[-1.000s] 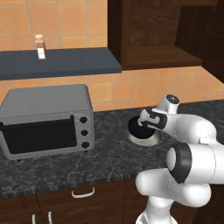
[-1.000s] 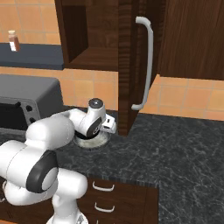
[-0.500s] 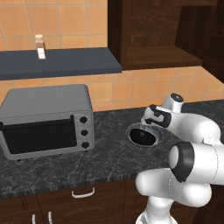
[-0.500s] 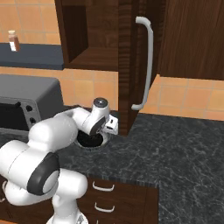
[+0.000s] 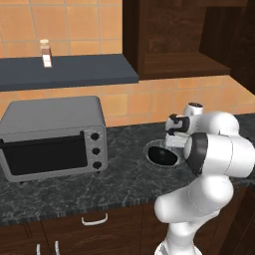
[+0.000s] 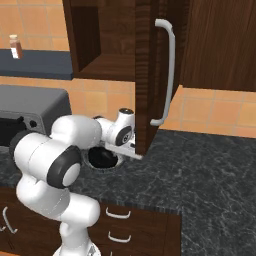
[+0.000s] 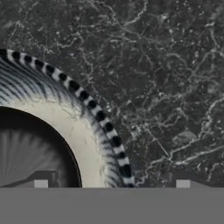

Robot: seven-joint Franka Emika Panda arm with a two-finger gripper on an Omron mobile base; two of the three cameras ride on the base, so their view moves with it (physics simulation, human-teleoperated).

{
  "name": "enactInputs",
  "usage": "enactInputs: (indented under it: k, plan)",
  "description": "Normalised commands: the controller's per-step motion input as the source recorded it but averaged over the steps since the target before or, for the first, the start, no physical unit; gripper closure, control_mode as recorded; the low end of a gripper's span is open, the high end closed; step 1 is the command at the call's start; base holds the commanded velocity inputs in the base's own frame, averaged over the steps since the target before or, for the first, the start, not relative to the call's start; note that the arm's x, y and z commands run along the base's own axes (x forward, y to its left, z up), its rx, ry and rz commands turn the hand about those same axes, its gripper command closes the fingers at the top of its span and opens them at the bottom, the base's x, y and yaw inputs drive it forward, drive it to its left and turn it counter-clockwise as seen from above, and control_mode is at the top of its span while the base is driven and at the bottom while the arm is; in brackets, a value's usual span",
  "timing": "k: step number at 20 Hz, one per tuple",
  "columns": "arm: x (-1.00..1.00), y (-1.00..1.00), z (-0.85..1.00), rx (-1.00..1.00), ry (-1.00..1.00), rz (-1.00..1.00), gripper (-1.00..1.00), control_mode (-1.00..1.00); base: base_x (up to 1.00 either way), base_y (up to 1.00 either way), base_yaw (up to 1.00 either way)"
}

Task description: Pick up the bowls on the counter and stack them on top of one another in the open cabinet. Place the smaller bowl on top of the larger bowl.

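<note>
Tool: the tool (image 7: pixel 111 184) hangs just above the bowls with its jaws spread wide and nothing between them; one fingertip (image 7: pixel 40 183) sits over the black bowl, the other over bare stone beside the grey rim.
Smaller bowl: the smaller bowl (image 5: pixel 163 155), glossy black, sits nested inside the larger one, roughly centred in it.
Larger bowl: the larger bowl (image 7: pixel 94 131) rests flat on the bench, pale inside, with a dark dotted rim; it lies toward the middle of the bench's depth, right of the toaster oven and below the cabinet's left end.
Bench: the bench (image 5: pixel 119 177) is dark marbled stone over brown drawers; the bowls are well back from its front edge.
Open cabinet: the open cabinet (image 6: pixel 112 66) hangs on the wall above, its wooden shelf board bare, its door (image 6: pixel 150 75) swung out with a pale handle.
Toaster oven: the toaster oven (image 5: pixel 52 137) stands at the bench's left end, apart from the bowls.
Wall shelf: the wall shelf (image 5: pixel 67 72) carries a small bottle (image 5: pixel 46 53) near its left part.
</note>
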Motion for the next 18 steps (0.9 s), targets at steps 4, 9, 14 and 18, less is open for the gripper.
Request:
enactInputs:
  k: [4, 9, 14, 18]
  plan:
    - [-0.02, -0.01, -0.62, 0.0, 0.06, 0.0, -1.0, -1.0, 0.0, 0.0, 0.0]
    - [0.0, 0.0, -0.44, 0.01, 0.0, 0.0, 1.0, -1.0, 0.0, 0.0, 0.0]
    - [0.0, 0.0, 0.06, 0.0, -0.01, -0.01, 1.0, -1.0, 0.0, 0.0, 0.0]
    - [-0.22, 0.0, 0.71, 0.05, -0.12, -0.08, 1.0, -1.0, 0.0, 0.0, 0.0]
